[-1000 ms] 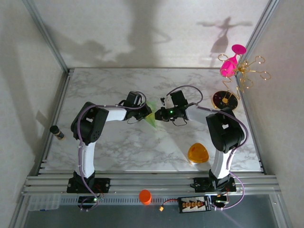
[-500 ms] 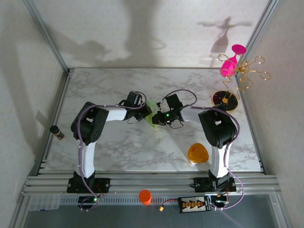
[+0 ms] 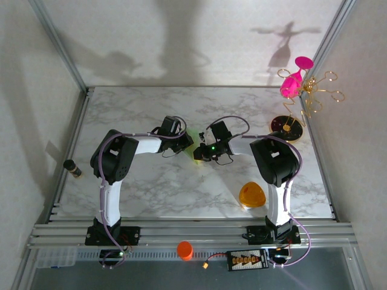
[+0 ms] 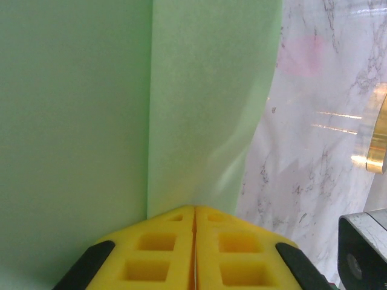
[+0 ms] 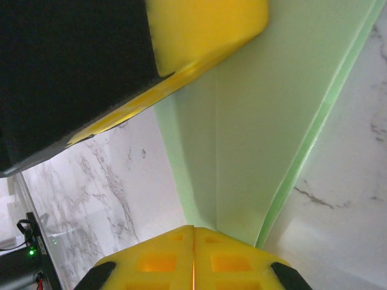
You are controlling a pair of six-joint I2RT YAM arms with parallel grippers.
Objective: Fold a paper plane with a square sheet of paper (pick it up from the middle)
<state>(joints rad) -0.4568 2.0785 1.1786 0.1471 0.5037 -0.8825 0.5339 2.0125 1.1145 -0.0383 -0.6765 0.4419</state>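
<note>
Both grippers meet nose to nose over the middle of the marble table (image 3: 151,187), with the pale green paper (image 3: 194,147) caught between them. The left gripper (image 4: 195,208) has its yellow fingers pressed together on the folded sheet, and a lengthwise crease runs away from the pinch. The right gripper (image 5: 193,228) nips the paper from the other side, its jaws likewise closed flat on it. An orange rounded-triangle object (image 3: 251,195) lies well apart, nearer the right arm's base.
</note>
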